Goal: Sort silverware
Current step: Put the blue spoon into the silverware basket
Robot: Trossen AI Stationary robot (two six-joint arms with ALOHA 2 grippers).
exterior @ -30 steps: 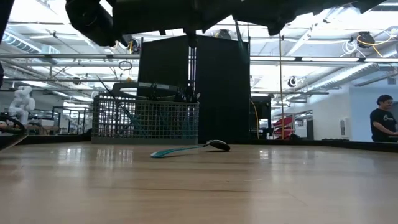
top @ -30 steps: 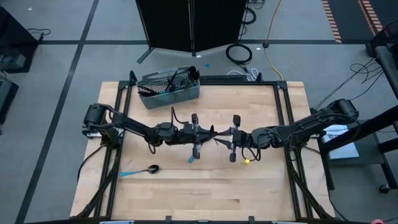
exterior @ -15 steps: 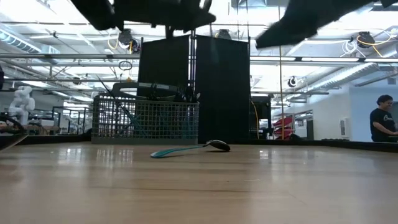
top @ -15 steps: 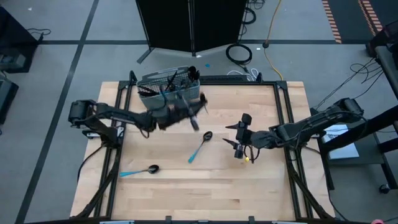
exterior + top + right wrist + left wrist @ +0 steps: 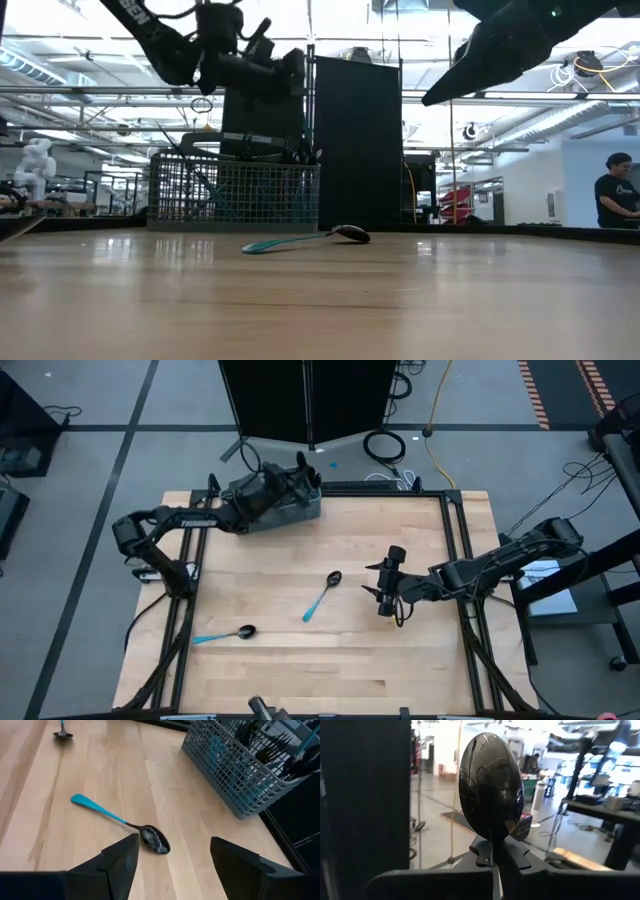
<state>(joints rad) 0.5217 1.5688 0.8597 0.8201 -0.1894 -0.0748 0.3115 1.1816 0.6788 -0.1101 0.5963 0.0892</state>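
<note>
Spoons: one (image 5: 491,795) is pinched upright in the left hand (image 5: 296,475) above the basket (image 5: 300,512); lower it straight into its compartment before releasing. Right hand (image 5: 172,865), open, hovers near another spoon (image 5: 320,596) on the counter (image 5: 400,660).

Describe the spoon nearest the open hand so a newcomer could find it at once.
Start at the table and find the right hand, open above its middle. Just left of it lies a spoon. The other loose spoon lies near the front left corner.
</note>
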